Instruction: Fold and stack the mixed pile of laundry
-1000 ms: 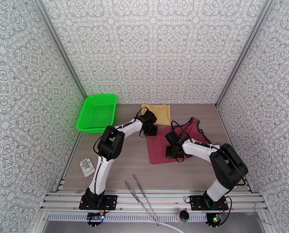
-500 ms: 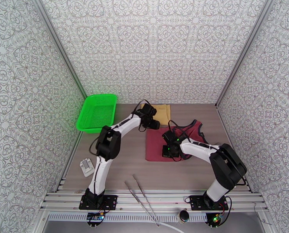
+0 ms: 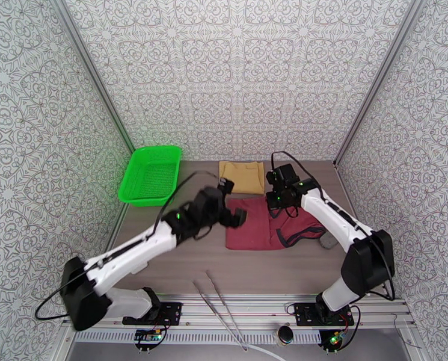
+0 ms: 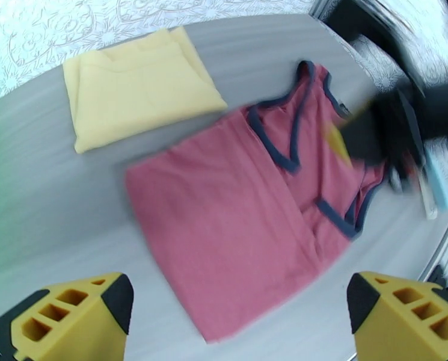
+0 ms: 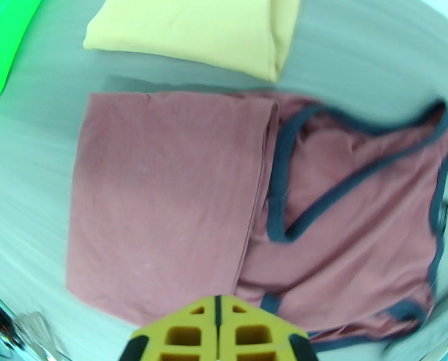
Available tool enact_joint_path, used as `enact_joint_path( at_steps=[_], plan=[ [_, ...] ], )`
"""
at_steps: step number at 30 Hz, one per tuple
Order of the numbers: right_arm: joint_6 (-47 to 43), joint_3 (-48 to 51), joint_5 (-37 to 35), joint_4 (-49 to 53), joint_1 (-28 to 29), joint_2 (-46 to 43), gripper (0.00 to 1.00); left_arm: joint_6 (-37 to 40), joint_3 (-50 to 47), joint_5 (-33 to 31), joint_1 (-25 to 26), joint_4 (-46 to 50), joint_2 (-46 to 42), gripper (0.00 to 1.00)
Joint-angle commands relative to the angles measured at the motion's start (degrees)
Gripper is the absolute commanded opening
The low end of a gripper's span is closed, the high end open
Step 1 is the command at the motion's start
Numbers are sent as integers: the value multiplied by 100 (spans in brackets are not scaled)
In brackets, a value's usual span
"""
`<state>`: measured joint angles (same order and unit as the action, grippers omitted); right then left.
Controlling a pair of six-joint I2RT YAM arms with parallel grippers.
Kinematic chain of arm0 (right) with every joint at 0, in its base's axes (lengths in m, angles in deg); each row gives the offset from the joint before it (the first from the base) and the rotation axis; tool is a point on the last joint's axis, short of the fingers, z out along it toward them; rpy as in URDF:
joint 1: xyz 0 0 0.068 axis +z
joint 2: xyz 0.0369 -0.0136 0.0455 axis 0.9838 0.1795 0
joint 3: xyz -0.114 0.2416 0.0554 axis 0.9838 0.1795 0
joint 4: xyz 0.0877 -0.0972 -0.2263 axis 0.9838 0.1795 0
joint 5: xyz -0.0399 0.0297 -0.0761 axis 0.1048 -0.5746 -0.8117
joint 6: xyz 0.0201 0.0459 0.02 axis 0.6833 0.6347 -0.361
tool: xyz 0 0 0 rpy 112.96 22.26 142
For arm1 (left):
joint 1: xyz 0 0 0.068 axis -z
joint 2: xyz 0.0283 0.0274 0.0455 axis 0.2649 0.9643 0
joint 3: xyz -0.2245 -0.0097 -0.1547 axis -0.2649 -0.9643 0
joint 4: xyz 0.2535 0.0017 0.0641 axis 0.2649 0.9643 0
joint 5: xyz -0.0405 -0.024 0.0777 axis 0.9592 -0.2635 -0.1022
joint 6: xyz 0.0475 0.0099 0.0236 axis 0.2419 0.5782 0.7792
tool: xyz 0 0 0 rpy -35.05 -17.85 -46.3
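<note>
The maroon tank top with navy trim lies folded on the table, its straps spread to the right. Just beyond it sits the tan cloth, folded into a neat rectangle. My left gripper hovers above the top's left edge, and the left wrist view shows it open with nothing between its yellow fingers, the top and tan cloth below. Raised over the top's far edge beside the tan cloth, my right gripper is shut and empty above the top.
A bright green mesh basket stands at the back left. Long metal tongs lie at the near edge between the arm bases. A small grey object sits right of the tank top. Patterned walls close in three sides.
The left arm swung back from the tan cloth towards the near left and lifted. The right arm moved from the top's near edge to its far edge. The top now lies more compact.
</note>
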<state>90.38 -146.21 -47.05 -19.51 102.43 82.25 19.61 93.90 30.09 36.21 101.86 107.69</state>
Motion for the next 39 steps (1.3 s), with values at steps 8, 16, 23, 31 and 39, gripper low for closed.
enact_joint_path(
  at_steps=[8, 16, 23, 31, 39],
  plan=[
    [-1039, -607, 260, -252, -10, 912, 12, -2058, -1936, 2426, -1110, -2730, -296, 68],
    [-673, -1263, -491, -213, -362, 2075, 10, -2259, -541, 1481, -23, -1465, 1904, 0],
    [-417, -1361, -458, -251, -598, 2525, 7, -3135, -313, 1068, 182, -517, 2983, 0],
    [707, -406, -86, -625, -595, 2498, 1, -3303, -808, 544, 22, 405, 2854, 0],
    [2040, 1071, 311, -1442, -138, 1829, 0, -2254, -554, 469, -1206, 578, 3090, 0]
  ],
)
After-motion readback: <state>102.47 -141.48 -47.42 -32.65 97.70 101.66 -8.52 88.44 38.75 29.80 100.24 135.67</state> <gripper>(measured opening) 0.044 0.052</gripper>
